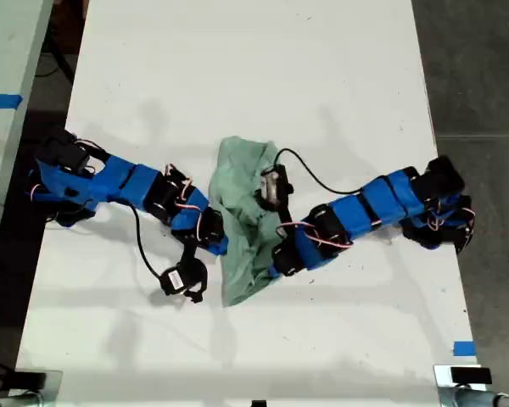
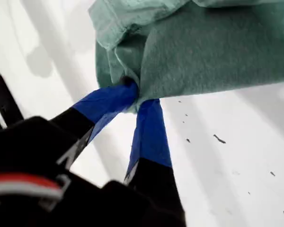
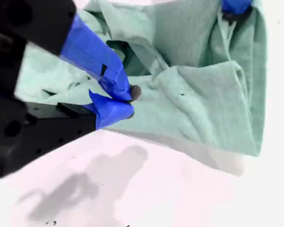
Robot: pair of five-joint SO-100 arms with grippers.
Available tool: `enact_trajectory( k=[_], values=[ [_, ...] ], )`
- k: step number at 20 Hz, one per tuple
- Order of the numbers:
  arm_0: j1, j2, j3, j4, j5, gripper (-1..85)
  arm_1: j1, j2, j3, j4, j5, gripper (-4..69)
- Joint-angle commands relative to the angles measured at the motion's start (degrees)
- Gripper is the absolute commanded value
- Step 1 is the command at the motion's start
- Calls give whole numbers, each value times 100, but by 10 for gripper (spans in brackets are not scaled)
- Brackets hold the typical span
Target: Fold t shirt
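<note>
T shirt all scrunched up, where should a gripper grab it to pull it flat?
Probably the loose bottom edge of the t shirt, coming in from the exterior view's bottom. That edge lies free on the table, while the middle is bunched between the arms.

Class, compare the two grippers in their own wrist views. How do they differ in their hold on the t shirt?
1. My first gripper is clamped shut on a bunched edge of the t shirt; my second gripper has its tips close together against the cloth, but whether it grips is unclear.
2. The fabric at my first gripper is gathered into thick folds; at my second gripper it lies flatter.
Shared: both have blue-covered fingertips and work at the shirt.
</note>
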Motion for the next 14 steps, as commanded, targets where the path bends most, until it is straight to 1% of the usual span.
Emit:
enact_trajectory(
  k=[1, 4, 7, 9, 10, 11, 12, 13, 14],
  values=[
    [-589, 756, -483, 519, 334, -3, 527, 1037, -158, -211, -466, 17],
    [-1679, 1318, -352, 923, 1239, -3, 1477, 1556, -123, -272, -1151, 17],
    [-3120, 1661, -114, 1143, 2312, -3, 2953, 1705, -62, -149, -1793, 18],
    [-3955, 1626, 79, 1213, 2848, -3, 3929, 1301, 70, -149, -2241, 18],
    [-4333, 1512, 237, 1266, 2997, -2, 4280, 853, 70, -202, -2479, 28],
    [-4658, 1371, 492, 1239, 3129, 62, 4570, 264, 9, -229, -2610, 45],
    [-4939, 1151, 703, 1239, 3208, 145, 4790, -404, -141, -220, -2654, 183],
    [-5168, 914, 853, 1230, 3322, 181, 4966, -932, -237, -185, -2637, 251],
    [-5370, 668, 932, 1248, 3437, 195, 5089, -1213, -237, -149, -2496, 320]
  ],
)
